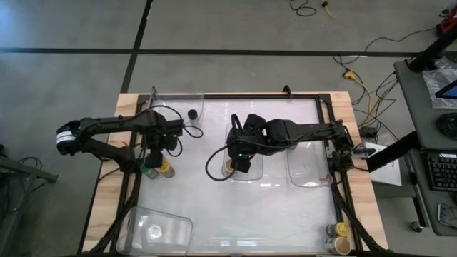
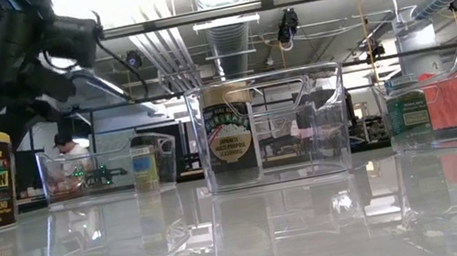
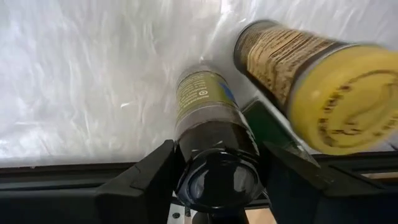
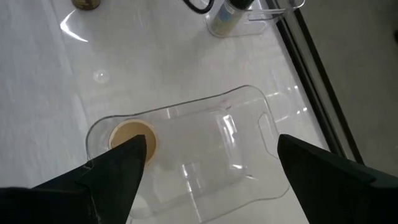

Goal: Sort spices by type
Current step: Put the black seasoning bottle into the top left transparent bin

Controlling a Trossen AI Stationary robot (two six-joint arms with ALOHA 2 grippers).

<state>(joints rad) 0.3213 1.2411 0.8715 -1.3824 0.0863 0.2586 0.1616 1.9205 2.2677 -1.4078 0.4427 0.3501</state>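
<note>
We have the left gripper [image 3: 214, 186] clamped on a black-lidded jar [image 3: 211, 134] at the table's left edge, touching or just beside a yellow-lidded jar [image 3: 314, 81]. Risk: lifting may topple that neighbour. Both jars stand upright, long axes vertical. The right gripper [image 4: 211, 165] hangs spread over a clear bin [image 4: 249, 168] holding a tan-lidded jar [image 4: 130, 134].

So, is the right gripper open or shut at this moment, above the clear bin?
Open. In the right wrist view the right gripper has its two dark fingers far apart, holding nothing, above the clear bin with the tan-lidded jar inside.
</note>
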